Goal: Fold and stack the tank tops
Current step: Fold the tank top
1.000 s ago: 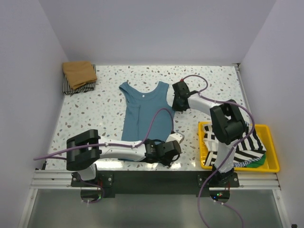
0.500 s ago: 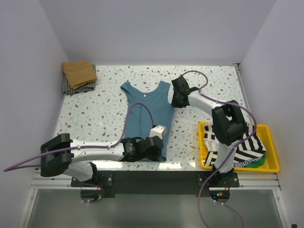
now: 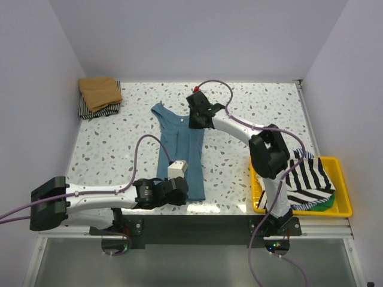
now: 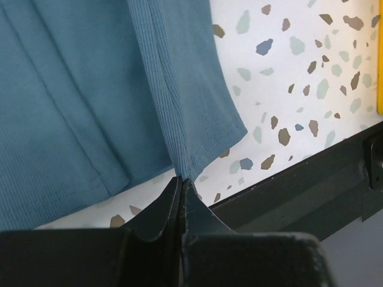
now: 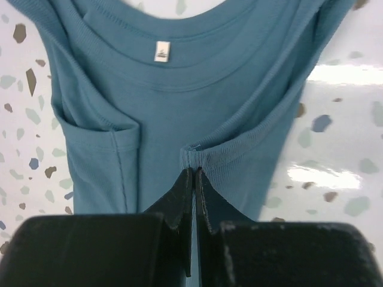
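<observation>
Both claws are on the teal top (image 3: 179, 146), which lies lengthways on the table (image 3: 108, 149) to the left of the tray (image 3: 311, 213), neck end farther from me than the tray's far rim. I judge this the lengthwise fold: the side of the top nearest the tray is lifted and doubled over towards the middle.

The left gripper (image 4: 181, 181) is pressed together on the hem corner of that flap, cloth bunched right at the tips. The right gripper (image 5: 194, 172) is pinched tight on the armhole edge, just below the neck label.

Next I need to carry both ends the same way, away from the tray, keeping the edge taut between the claws so the flap lands straight on the side seam. Then I let go with both at once. If one end leads, the fold will skew.

More work waits: striped tops (image 3: 311, 179) sit in the tray. The tan top (image 3: 100, 91) sits folded on a striped one (image 3: 102, 109), well away from the tray at the far left corner.
</observation>
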Controlling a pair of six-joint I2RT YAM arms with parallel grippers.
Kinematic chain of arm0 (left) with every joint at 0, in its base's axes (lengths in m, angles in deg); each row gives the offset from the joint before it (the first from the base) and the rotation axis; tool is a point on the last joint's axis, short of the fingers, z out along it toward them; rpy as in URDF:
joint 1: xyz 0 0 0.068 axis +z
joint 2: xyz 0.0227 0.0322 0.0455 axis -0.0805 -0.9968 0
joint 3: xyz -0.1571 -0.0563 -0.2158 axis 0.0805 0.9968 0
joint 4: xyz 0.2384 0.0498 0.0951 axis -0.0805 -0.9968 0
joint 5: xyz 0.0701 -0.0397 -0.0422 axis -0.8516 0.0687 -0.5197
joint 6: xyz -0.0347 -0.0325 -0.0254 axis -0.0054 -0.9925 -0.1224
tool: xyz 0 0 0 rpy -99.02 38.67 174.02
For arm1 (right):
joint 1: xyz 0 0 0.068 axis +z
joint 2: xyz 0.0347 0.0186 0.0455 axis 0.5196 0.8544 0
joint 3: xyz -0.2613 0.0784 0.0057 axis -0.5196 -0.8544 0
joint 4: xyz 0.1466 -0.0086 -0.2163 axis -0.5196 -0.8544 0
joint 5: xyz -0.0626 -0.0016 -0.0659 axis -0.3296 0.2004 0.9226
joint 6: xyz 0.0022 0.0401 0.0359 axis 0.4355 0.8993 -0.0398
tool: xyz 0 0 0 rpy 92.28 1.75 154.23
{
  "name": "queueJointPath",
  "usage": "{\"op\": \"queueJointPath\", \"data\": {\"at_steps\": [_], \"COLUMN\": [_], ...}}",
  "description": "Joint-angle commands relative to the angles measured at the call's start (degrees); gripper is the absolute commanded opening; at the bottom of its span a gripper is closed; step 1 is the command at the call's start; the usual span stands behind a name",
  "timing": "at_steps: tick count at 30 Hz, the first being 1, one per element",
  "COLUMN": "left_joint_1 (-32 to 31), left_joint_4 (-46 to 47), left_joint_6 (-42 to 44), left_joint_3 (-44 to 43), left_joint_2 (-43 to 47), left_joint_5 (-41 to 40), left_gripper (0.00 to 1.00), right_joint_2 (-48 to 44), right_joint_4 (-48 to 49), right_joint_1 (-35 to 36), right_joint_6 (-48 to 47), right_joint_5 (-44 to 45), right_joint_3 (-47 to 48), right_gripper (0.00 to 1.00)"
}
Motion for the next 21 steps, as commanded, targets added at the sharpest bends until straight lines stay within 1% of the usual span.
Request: {"op": "queueJointPath", "data": {"at_steps": [1, 6, 10, 21], "left_joint_1": [0.11, 0.02, -0.07, -0.51], "left_joint_4": [-2.99, -5.18, -5.27, -5.89], "left_joint_6": [-4.94, -6.87, -7.49, -8.37], "left_joint_3": [1.95, 3.63, 5.03, 6.53], "left_joint_2": [2.96, 4.99, 5.60, 5.34], "left_joint_5": [-1.98, -1.63, -0.67, -0.31], "left_gripper": [0.00, 0.00, 0.00, 0.00], "right_joint_2": [4.35, 8.67, 10.52, 11.66], "right_joint_4": [-2.56, -4.33, -4.50, -3.62], "right_joint_1": [1.96, 4.33, 5.56, 6.71], "right_joint_6": [0.48, 0.22, 0.13, 0.13], "right_joint_5": [1.34, 1.87, 1.78, 2.49], "right_joint_3": [6.55, 11.40, 12.72, 12.03], "right_gripper": [0.00, 0.00, 0.00, 0.00]}}
